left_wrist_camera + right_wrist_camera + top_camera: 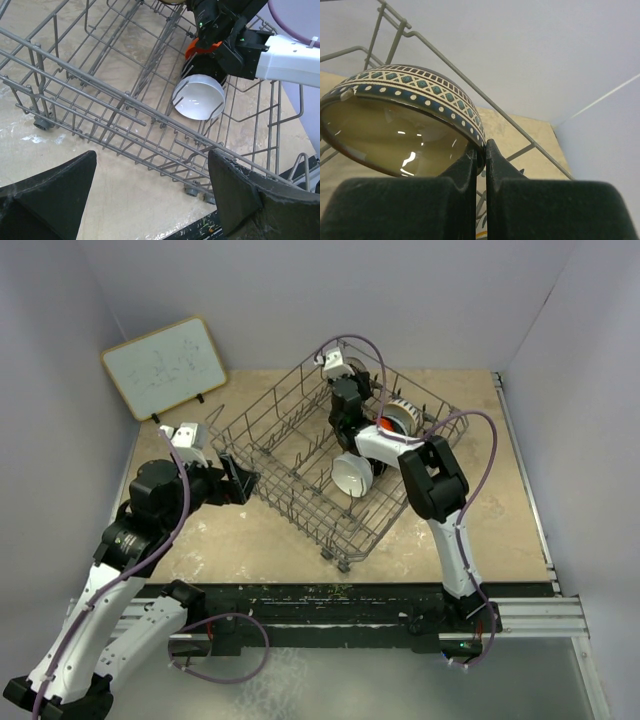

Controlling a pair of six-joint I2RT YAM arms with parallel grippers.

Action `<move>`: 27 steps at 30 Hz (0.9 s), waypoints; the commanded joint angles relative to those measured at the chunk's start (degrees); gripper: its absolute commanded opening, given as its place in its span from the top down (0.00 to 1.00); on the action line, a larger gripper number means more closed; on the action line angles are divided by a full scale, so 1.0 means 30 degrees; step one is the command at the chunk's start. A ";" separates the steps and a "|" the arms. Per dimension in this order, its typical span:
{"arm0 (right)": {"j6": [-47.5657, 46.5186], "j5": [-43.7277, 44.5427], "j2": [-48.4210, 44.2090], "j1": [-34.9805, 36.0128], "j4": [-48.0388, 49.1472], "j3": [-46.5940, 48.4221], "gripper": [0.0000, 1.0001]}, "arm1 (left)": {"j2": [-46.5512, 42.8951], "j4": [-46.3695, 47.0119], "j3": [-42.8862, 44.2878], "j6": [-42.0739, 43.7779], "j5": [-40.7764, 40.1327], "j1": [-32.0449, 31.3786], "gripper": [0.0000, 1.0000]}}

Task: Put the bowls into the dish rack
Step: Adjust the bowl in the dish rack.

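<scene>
Right wrist view: patterned bowl (410, 90) being carried on edge among the wires of the dish rack (125, 93).
The right gripper (481, 150) is pinching the rim, jaws almost together, tilting the bowl, likely to set it at the rack's back corner. The left gripper (150, 160) is hovering wide open, empty, at the rack's near edge.
</scene>
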 commanded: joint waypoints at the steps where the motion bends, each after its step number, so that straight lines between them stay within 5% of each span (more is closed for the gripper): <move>1: 0.2718 -0.3798 -0.0341 0.0124 -0.4131 0.0511 1.00 | -0.0153 0.0999 -0.0257 0.0159 0.0178 0.0042 0.05; 20: 0.5802 -0.2797 -0.0785 0.0076 -0.5618 -0.0652 1.00 | -0.0103 0.0947 -0.0070 0.0267 0.0200 0.0035 0.04; 27: 0.5095 -0.0938 -0.1584 0.0334 -0.3366 -0.1087 1.00 | -0.0069 0.0710 0.0304 0.0229 0.0168 0.0047 0.04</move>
